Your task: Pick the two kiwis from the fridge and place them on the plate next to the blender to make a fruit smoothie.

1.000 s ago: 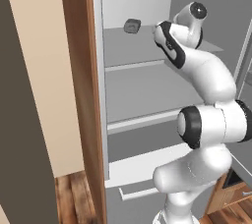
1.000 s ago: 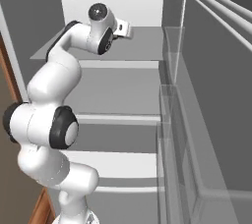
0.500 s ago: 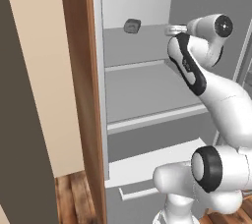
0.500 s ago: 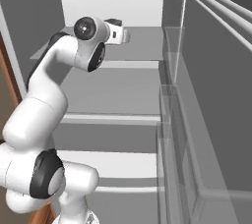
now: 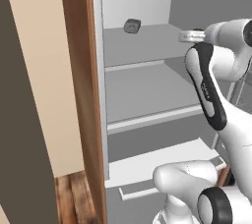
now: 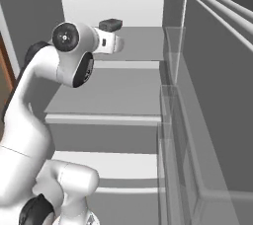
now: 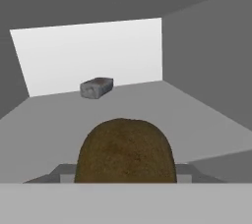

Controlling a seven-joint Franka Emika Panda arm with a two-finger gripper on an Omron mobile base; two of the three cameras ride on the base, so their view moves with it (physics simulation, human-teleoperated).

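Observation:
A brown, rounded kiwi [image 7: 125, 149] sits right in front of the hand camera, and my gripper [image 7: 125, 173] is shut on it. The kiwi covers most of both fingers. I am inside the fridge [image 5: 147, 90], with the hand [image 5: 189, 35] level with the top shelf near its right side. From the other side, the hand [image 6: 111, 42] hangs over the front of that shelf [image 6: 138, 39]. The plate and the blender are out of view.
A grey angular lump [image 7: 97, 87] lies at the back of the top shelf, near the white rear wall, also seen as the lump [image 5: 131, 25]. A brown cabinet post [image 5: 81, 95] stands left of the opening. Clear door bins [image 6: 183, 120] line the right side.
The hand has drawn back from the rear of the top shelf toward the fridge's front right, kiwi still in its grip. The arm's elbow swung right.

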